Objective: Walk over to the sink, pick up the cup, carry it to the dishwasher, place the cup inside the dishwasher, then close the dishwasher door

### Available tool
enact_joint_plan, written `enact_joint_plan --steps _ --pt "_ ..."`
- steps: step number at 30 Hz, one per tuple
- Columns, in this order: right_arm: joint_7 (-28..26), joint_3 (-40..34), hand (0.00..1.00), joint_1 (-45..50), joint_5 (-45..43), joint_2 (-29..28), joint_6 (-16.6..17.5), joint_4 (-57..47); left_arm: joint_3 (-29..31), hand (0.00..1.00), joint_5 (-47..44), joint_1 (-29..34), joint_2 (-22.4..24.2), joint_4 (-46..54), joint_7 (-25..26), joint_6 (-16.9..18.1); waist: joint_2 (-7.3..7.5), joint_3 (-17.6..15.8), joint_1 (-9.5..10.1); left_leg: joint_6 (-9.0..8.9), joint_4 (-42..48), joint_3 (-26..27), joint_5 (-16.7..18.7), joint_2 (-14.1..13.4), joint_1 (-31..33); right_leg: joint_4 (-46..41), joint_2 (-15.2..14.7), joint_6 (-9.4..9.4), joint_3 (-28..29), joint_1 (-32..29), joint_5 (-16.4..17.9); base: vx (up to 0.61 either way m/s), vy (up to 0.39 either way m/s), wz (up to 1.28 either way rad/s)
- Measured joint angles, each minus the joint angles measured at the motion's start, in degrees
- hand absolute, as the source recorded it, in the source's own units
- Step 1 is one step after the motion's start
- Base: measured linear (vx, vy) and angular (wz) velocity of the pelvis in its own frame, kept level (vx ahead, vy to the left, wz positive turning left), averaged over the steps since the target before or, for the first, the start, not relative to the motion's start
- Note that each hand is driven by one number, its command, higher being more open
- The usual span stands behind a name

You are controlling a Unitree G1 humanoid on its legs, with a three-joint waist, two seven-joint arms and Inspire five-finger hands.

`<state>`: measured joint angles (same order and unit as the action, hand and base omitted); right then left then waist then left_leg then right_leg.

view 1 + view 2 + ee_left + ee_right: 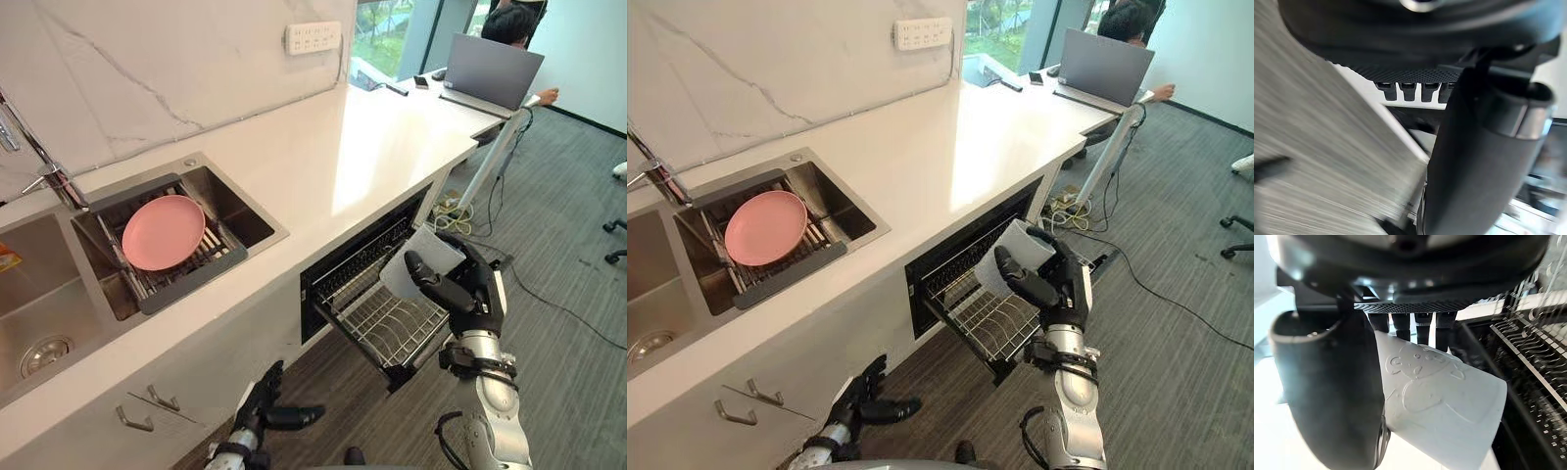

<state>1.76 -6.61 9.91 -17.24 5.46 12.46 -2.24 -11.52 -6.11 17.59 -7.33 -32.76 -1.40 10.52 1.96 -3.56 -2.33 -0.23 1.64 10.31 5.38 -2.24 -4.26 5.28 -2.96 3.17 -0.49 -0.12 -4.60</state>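
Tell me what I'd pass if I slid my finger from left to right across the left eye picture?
faucet → pink plate → left hand → white cup, held by the right hand

Office kitchenette. White tabletop [323,157] holds a 2-basin steel sink [235,211], a faucet [39,157] and a pink plate [163,231] on a drain rack [186,284]. Marble-look backsplash [147,78] with socket strip [313,37]. Built-in dishwasher [377,257] below, wire rack [392,328] pulled out. Far end: person [511,22] at laptop [490,70], grey carpet floor [568,245], office chair base [615,240], windows [387,29].
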Motion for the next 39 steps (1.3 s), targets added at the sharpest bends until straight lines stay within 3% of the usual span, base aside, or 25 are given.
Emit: enact_joint_plan --steps 11,18,21,27,30,39 --pt "0.49 -0.33 0.00 -1.12 9.12 7.49 -0.28 1.94 4.47 1.00 3.90 -1.90 -0.60 -6.13 2.52 1.06 -0.42 -3.77 0.18 0.24 -0.46 -0.27 -0.26 0.67 1.27 -0.01 -0.74 0.15 -1.81 -1.30 -0.08 -0.01 -0.001 0.01" --pt "1.08 1.28 0.00 -12.71 12.24 15.58 -0.86 9.15 6.05 1.00 3.91 -8.18 -0.40 -8.35 4.67 1.20 -1.35 -12.50 1.49 0.37 7.03 -0.26 0.74 -0.35 10.61 -6.70 -1.06 -0.60 -4.24 -10.35 -0.12 -0.06 -0.025 -0.07" --pt "1.18 3.25 0.00 -16.65 12.89 17.60 -1.00 12.05 6.49 1.00 3.85 -9.63 -0.07 -8.37 5.57 1.26 -2.15 -14.90 1.50 0.60 13.34 -0.70 3.61 -1.17 15.38 -13.36 -1.02 -1.58 -5.47 -15.26 2.62 -0.11 -0.037 0.02" --pt "2.21 5.75 0.00 -22.97 14.86 20.04 -1.21 17.42 6.74 1.00 3.35 -12.07 -0.13 -8.26 6.67 2.68 -2.41 -18.20 1.74 0.63 24.36 -1.75 7.32 -1.60 23.84 -25.83 -2.37 -2.14 -6.10 -24.40 8.55 -0.15 0.001 0.08" --pt "3.00 6.45 0.00 -27.08 15.17 21.69 -1.50 17.94 6.69 1.00 2.79 -14.01 -0.13 -7.99 7.55 3.42 -2.57 -20.73 2.01 0.75 29.00 -2.18 8.83 -1.97 27.16 -30.66 -3.10 -2.61 -6.52 -27.63 10.02 -0.10 0.017 0.04" --pt "5.29 11.72 0.00 -37.97 20.49 24.72 -2.39 24.94 6.67 1.00 2.76 -16.36 -0.06 -8.03 8.78 4.40 -2.64 -21.59 3.15 0.44 35.23 -3.41 11.11 -3.11 32.97 -37.46 -3.31 -3.13 -8.12 -33.45 12.10 -0.01 -0.028 0.03"
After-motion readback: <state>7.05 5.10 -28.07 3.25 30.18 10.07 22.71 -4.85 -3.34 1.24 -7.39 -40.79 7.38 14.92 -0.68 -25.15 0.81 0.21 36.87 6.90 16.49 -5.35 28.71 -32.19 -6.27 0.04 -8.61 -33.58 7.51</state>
